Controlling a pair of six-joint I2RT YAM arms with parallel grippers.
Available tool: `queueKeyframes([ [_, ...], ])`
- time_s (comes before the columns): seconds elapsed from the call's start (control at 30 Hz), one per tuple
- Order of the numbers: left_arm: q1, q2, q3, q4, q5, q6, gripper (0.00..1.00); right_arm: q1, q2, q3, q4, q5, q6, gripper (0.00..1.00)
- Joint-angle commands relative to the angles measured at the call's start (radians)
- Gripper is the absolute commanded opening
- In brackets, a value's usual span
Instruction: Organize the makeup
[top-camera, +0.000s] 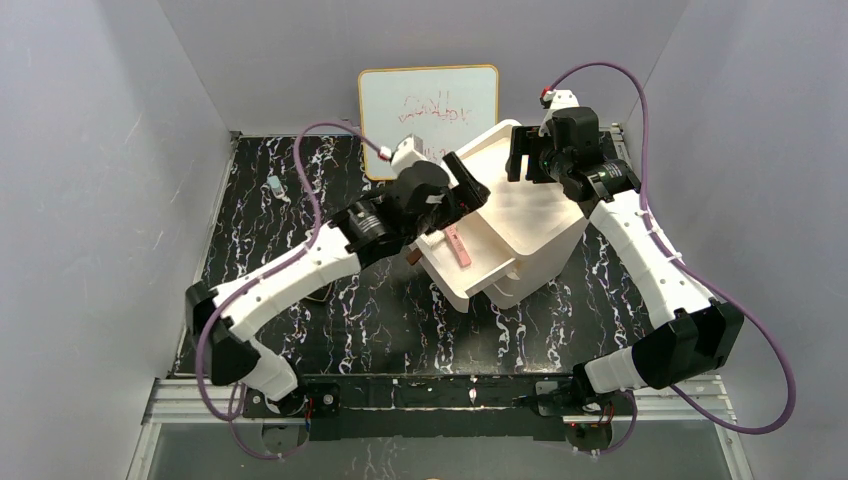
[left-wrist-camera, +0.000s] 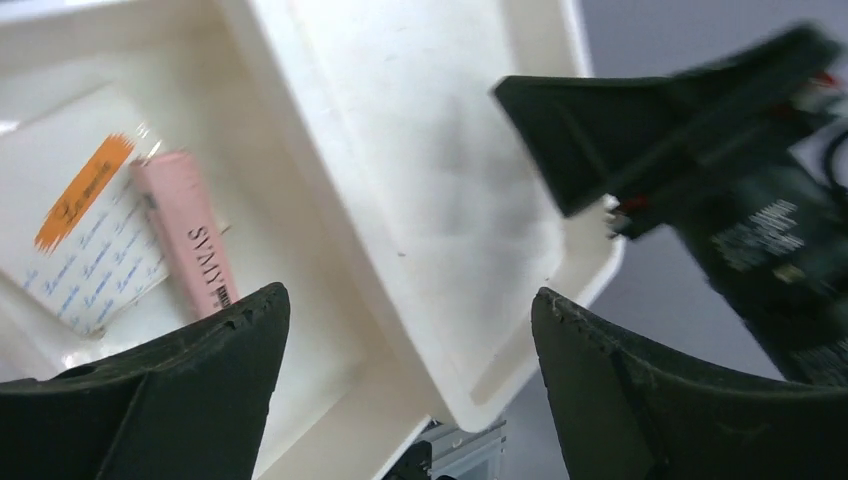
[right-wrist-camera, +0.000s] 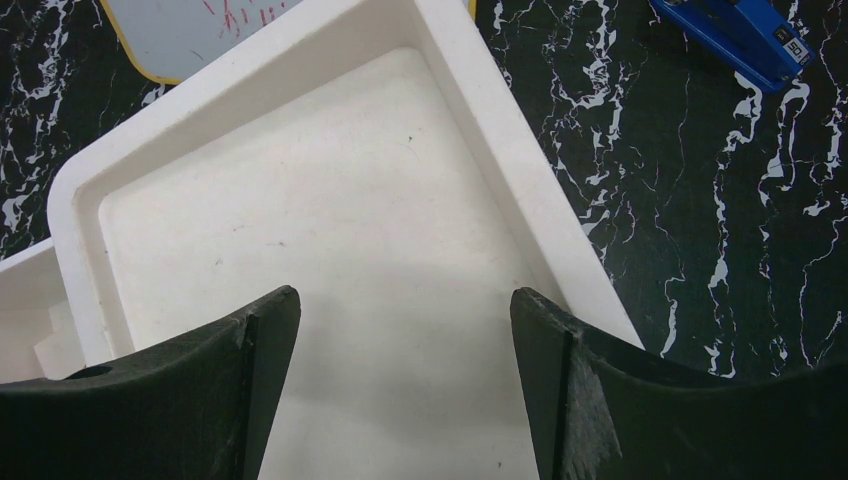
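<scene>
The slim pink bar (top-camera: 458, 246) lies in the pulled-out upper drawer of the white drawer box (top-camera: 530, 215). In the left wrist view the pink bar (left-wrist-camera: 188, 240) rests beside a white square palette (left-wrist-camera: 80, 230) with an orange label. My left gripper (top-camera: 468, 190) is open and empty, above the box's left top edge (left-wrist-camera: 410, 310). My right gripper (top-camera: 518, 160) is open and empty over the box's recessed top (right-wrist-camera: 405, 300). The round compact, black compact and pencils are out of view.
A whiteboard with red scribbles (top-camera: 428, 115) leans at the back wall, just behind the box. A small pale object (top-camera: 275, 186) lies at the far left of the black marbled table. A blue object (right-wrist-camera: 740, 35) lies beyond the box in the right wrist view.
</scene>
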Motion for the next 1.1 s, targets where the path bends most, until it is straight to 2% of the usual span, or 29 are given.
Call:
queueKeyframes([
  [0.0, -0.005, -0.219, -0.091, 0.401, 0.035, 0.707, 0.97, 0.003, -0.041, -0.002, 0.037, 0.002, 0.001, 0.85],
  [0.1, -0.005, -0.343, -0.174, 0.429, 0.057, 1.032, 0.98, 0.003, -0.044, -0.002, 0.036, 0.005, 0.000, 0.85],
  [0.17, -0.005, -0.423, -0.217, 0.347, 0.007, 1.198, 0.98, 0.002, -0.047, -0.004, 0.037, 0.008, -0.001, 0.86],
  [0.23, -0.005, -0.487, -0.272, 0.246, -0.050, 1.297, 0.98, 0.003, -0.049, -0.008, 0.038, 0.011, -0.002, 0.85],
  [0.37, -0.005, -0.573, -0.392, 0.061, -0.076, 1.351, 0.98, 0.003, -0.038, -0.006, 0.043, -0.001, 0.003, 0.85],
  [0.47, -0.005, -0.590, -0.491, 0.032, -0.040, 1.358, 0.98, 0.005, -0.022, 0.002, 0.044, -0.013, 0.009, 0.85],
  [0.77, -0.005, -0.520, -0.690, 0.217, 0.036, 1.466, 0.98, 0.015, -0.030, 0.028, 0.056, -0.045, 0.006, 0.85],
  [0.9, -0.005, -0.512, -0.705, 0.279, 0.056, 1.491, 0.98, 0.024, -0.016, 0.142, 0.013, -0.119, -0.039, 0.86],
  [0.97, -0.005, -0.506, -0.706, 0.294, 0.061, 1.501, 0.98, 0.033, 0.009, 0.225, -0.029, -0.084, -0.069, 0.87],
  [1.07, -0.005, -0.498, -0.712, 0.320, 0.074, 1.514, 0.98, 0.032, 0.057, 0.323, -0.082, 0.088, -0.126, 0.87],
])
